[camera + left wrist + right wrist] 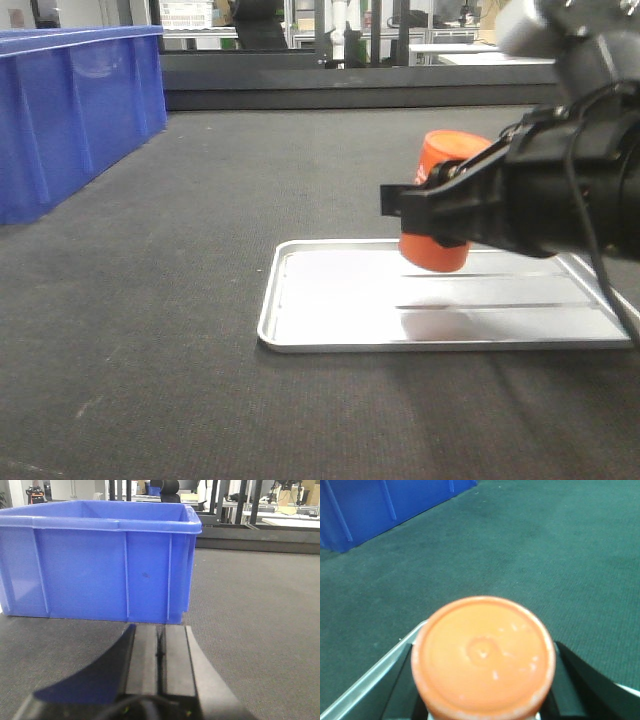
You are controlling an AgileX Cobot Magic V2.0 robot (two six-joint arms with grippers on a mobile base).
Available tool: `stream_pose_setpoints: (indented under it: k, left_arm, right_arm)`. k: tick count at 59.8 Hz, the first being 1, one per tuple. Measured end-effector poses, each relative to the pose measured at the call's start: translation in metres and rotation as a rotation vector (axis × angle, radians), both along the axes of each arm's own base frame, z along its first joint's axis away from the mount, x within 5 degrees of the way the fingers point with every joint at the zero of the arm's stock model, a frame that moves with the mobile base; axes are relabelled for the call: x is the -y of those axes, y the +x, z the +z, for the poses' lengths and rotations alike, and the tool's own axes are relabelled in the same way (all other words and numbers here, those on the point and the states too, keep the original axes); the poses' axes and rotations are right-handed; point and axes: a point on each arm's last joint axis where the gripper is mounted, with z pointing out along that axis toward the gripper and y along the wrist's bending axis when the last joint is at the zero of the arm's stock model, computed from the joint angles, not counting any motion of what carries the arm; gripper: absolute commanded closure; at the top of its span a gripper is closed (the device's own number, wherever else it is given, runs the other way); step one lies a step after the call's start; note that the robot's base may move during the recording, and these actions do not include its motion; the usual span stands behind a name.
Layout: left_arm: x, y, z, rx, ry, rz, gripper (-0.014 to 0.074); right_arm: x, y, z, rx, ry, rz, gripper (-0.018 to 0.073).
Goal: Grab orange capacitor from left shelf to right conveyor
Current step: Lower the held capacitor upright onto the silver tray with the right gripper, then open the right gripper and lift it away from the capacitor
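Closest to my right wrist is the flat top of the orange capacitor (482, 652), a round face with a faint ring at its centre. My right gripper (420, 200) is clamped on it, one dark finger (580, 680) on each side of the cylinder. From the front view the capacitor leans, its top tipped toward the arm and its lower end pointing down at the silver tray (272, 330). It looks lifted clear of the tray with a soft shadow on the metal beneath, though I cannot be sure of the gap from this angle. I cannot read any print on its side from here.

The tray lies flat on the right conveyor (150, 300), whose dark textured belt spreads out all around it.

On my left, my left gripper (160, 635) hangs low over the same belt with its two fingers pressed together, only a thin seam between the pads, and nothing held. Just ahead of it stands a blue bin (100, 570), its ribbed wall facing me and its rim near the top of my view.

Beyond the belt's far edge is a dark frame, then blurred racks and pale tabletops.
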Motion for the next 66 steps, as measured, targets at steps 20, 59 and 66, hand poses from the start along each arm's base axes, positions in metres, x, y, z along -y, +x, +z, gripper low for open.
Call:
stream_pose_setpoints:
  k: [20, 59, 66]
  left_arm:
    - [0.000, 0.000, 0.000, 0.000, 0.000, 0.000, 0.0722]
    - [0.000, 0.000, 0.000, 0.000, 0.000, 0.000, 0.0722]
    - [0.000, 0.000, 0.000, 0.000, 0.000, 0.000, 0.0722]
  right_arm:
    - [-0.001, 0.001, -0.001, -0.006, -0.004, 0.000, 0.0017]
    - [0.001, -0.001, 0.024, 0.147, 0.075, -0.003, 0.0017]
    - [0.005, -0.008, 0.045, 0.200, 0.112, -0.003, 0.0023]
